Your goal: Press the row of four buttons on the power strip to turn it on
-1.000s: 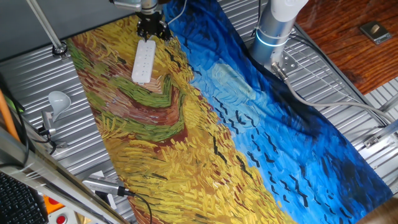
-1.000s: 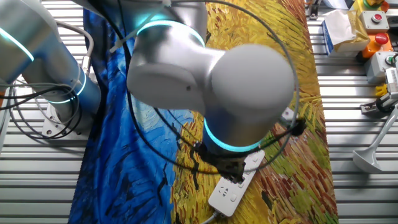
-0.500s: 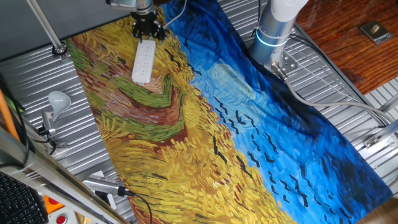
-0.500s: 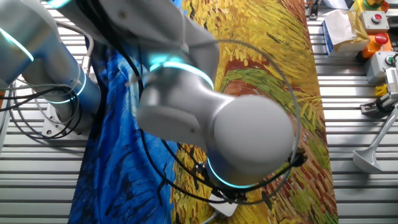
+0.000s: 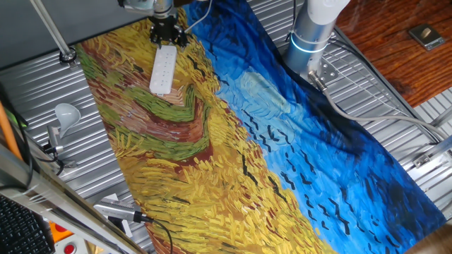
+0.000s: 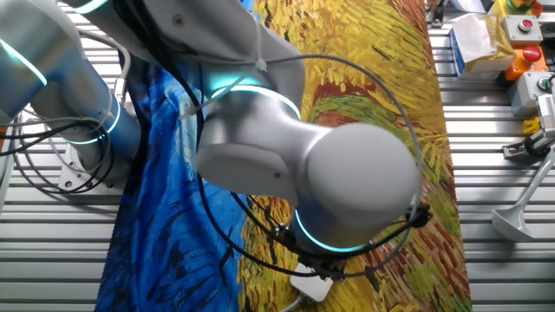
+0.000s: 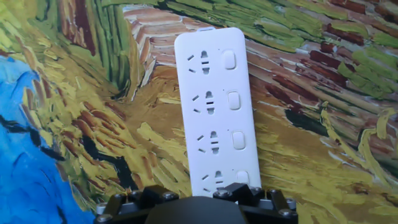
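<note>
The power strip (image 5: 163, 70) is a white bar lying on the painted cloth near the far left of one fixed view. The hand view shows it lengthwise (image 7: 213, 106), with the row of four buttons (image 7: 234, 101) running down its right side beside the sockets. My gripper (image 5: 168, 35) hangs at the strip's far end, its black body (image 7: 196, 205) filling the bottom edge of the hand view just over the nearest button (image 7: 242, 177). No fingertips show. In the other fixed view the arm hides all but a corner of the strip (image 6: 312, 284).
A Van Gogh-print cloth (image 5: 247, 141) covers the ribbed metal table. A white ladle lies at the left edge, loose tools (image 5: 116, 210) lie at the front left, and the arm's base (image 5: 311, 35) rises at the back. A button box (image 6: 520, 26) sits far right.
The gripper has slid a little along the strip toward its far end. In the other fixed view the arm now covers more of the strip.
</note>
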